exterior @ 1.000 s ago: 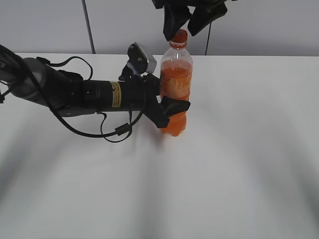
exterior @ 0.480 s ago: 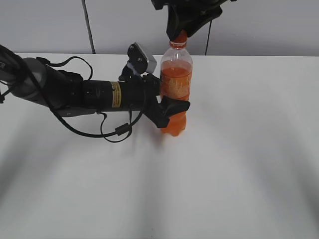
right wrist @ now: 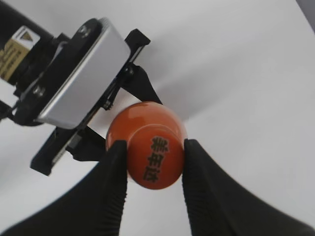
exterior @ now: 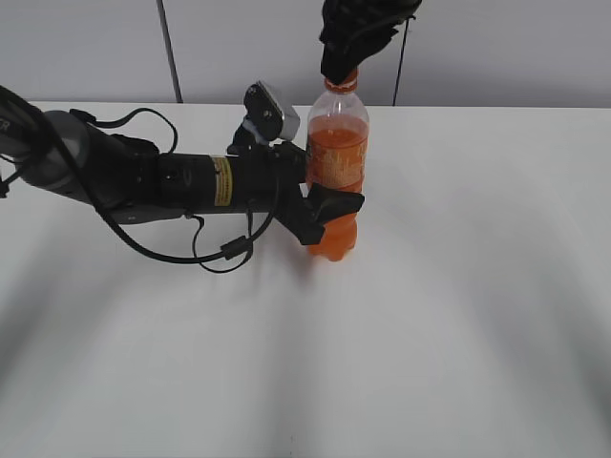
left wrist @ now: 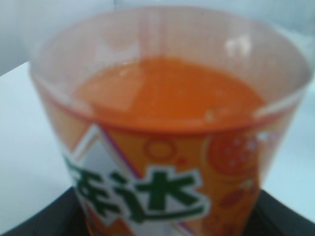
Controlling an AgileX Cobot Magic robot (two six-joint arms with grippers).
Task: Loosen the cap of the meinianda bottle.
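Observation:
The meinianda bottle [exterior: 337,167] stands upright on the white table, clear plastic with orange soda and an orange label. My left gripper [exterior: 329,205] is shut on the bottle's body from the left; its wrist view is filled by the bottle [left wrist: 167,147]. My right gripper [exterior: 346,59] comes down from above and is shut on the orange cap [right wrist: 155,157], which has dark characters printed on top. Both black fingers press the cap's sides. In the exterior view the cap is mostly hidden by the fingers.
The white table [exterior: 458,305] spreads all round the bottle. The left arm [exterior: 143,176] with its cable loop lies across the table's left side. A grey wall stands behind.
My right gripper has turned and closed on the cap; a second ago its fingers were spread open around it. The left gripper and the bottle have not moved.

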